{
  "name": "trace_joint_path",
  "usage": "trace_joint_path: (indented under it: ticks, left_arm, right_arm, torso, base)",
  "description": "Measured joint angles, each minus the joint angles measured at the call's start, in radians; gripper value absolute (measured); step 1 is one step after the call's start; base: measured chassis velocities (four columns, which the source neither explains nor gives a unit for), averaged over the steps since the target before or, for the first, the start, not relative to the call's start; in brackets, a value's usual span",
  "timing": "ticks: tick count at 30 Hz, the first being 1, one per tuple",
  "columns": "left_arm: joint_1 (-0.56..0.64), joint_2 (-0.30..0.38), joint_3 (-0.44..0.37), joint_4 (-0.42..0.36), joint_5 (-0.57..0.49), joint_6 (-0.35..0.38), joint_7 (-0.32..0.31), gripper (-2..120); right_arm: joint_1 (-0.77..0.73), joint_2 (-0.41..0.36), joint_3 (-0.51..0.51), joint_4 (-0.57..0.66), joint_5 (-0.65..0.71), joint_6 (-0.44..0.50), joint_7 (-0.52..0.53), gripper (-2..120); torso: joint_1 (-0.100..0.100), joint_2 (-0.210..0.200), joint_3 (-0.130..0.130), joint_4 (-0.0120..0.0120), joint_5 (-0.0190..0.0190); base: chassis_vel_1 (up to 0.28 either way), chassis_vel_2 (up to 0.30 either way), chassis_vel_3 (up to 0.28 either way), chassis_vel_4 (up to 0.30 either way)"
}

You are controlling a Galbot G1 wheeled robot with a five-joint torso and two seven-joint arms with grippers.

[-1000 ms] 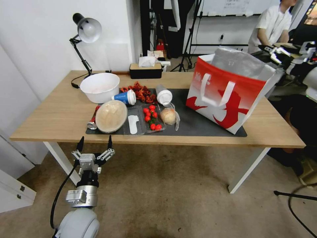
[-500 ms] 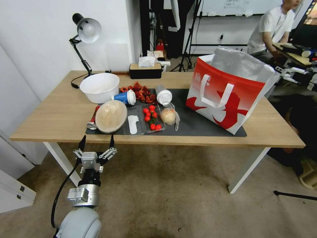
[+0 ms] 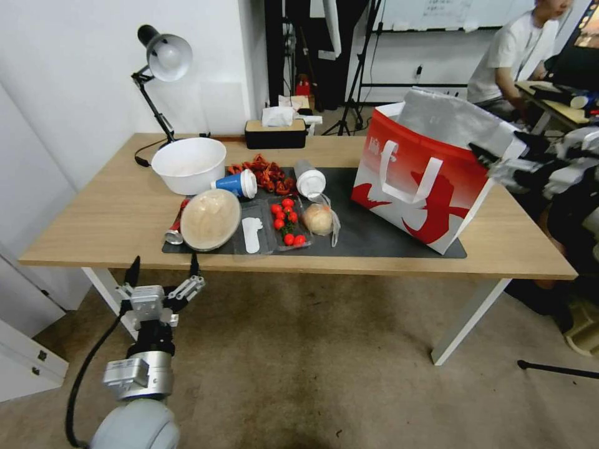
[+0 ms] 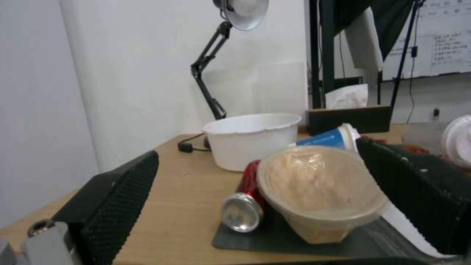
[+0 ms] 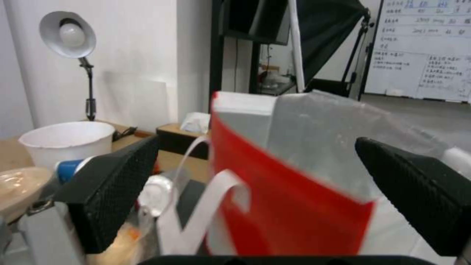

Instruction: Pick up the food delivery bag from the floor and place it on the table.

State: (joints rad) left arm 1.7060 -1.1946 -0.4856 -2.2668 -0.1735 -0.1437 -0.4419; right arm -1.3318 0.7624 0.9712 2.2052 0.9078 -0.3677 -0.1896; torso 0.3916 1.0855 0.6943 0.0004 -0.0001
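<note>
Head view: food delivery bag (image 3: 430, 181) upright on the right end of the desk (image 3: 112, 218), base on the dark mat (image 3: 368, 231), foil mouth open, white strap (image 3: 409, 178) hanging on the near face. Right gripper (image 3: 493, 161) now in from the right, close against the bag's right top corner, where half a second ago it sat farther right and clear of the bag; contact not discernible. Left gripper (image 3: 163, 268) just below the desk's near-left edge, fingers spread and empty, shifted a little left and higher than before. Left wrist view: open fingers (image 4: 117, 198) framing a covered bowl (image 4: 319, 187), a red can (image 4: 243, 206) and a white bowl (image 4: 252, 140) on the desk. Right wrist view: fingers (image 5: 113, 187) wide apart, holding nothing, bag (image 5: 289, 206) between them at close range. Judging by this: bag already off the floor and placed, right arm back near the rim, perhaps to steady or adjust it.
</note>
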Motion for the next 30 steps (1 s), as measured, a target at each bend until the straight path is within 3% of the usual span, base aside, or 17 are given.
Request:
trace_joint_path:
  ticks: [2,10,14,22,30]
  left_arm:
    - [-0.002,0.0,0.0,-0.006,-0.001,0.008,0.0,100]
    - [-0.002,0.0,0.004,-0.013,-0.004,0.01,0.002,100]
    - [0.001,0.004,0.005,-0.027,-0.006,0.006,0.006,100]
    - [-0.002,0.006,0.019,-0.027,-0.008,-0.013,0.026,100]
    - [0.0,0.002,0.025,-0.01,-0.003,-0.041,0.053,100]
  right_arm:
    - [-0.061,0.046,0.016,0.054,-0.049,0.016,0.007,100]
    - [-0.2,0.194,0.005,0.194,-0.229,0.065,0.057,100]
    - [-0.299,0.306,-0.027,0.283,-0.367,0.105,0.098,100]
    - [-0.406,0.398,-0.061,0.302,-0.541,0.184,0.142,100]
    - [-0.448,0.456,-0.095,0.3,-0.622,0.223,0.208,100]
  torso:
    - [0.0,0.0,0.0,-0.0009,-0.0001]
    - [0.0,0.0,0.0,-0.0004,0.0001]
    - [0.0,0.0,0.0,-0.0003,0.0]
    - [0.0,0.0,0.0,-0.0003,0.0]
    - [0.0,0.0,0.0,-0.0003,-0.0001]
  base:
    - [0.0,0.0,0.0,0.0]
    - [0.0,0.0,0.0,0.0]
    - [0.0,0.0,0.0,0.0]
    - [0.0,0.0,0.0,0.0]
    - [0.0,0.0,0.0,0.0]
